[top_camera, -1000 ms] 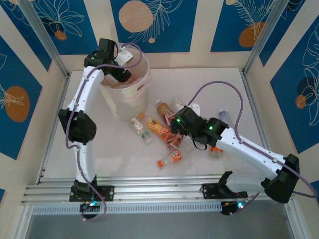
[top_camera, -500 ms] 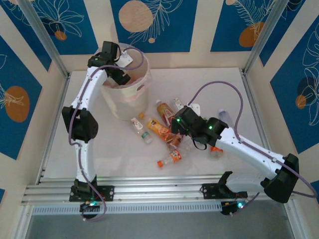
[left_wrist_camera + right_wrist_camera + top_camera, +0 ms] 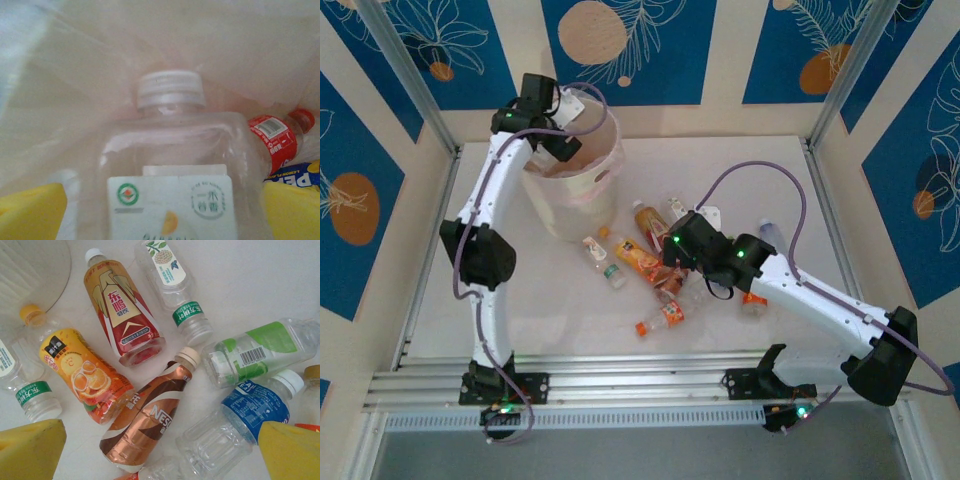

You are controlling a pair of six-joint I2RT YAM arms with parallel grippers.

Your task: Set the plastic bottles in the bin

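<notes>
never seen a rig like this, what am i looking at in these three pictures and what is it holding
You see a robot's white left arm and right arm, bolted at the near edge of a table. One picture comes from a fixed camera above; the other two from a camera on each wrist, so the yellow shapes are that arm's own pincer fingers. The left pincer is open above a clear white-capped bottle in the bag-lined bin, where a red-labelled bottle already lies. The right pincer hangs open above loose bottles on the table, including an orange juice bottle and a brown coffee bottle.
</notes>
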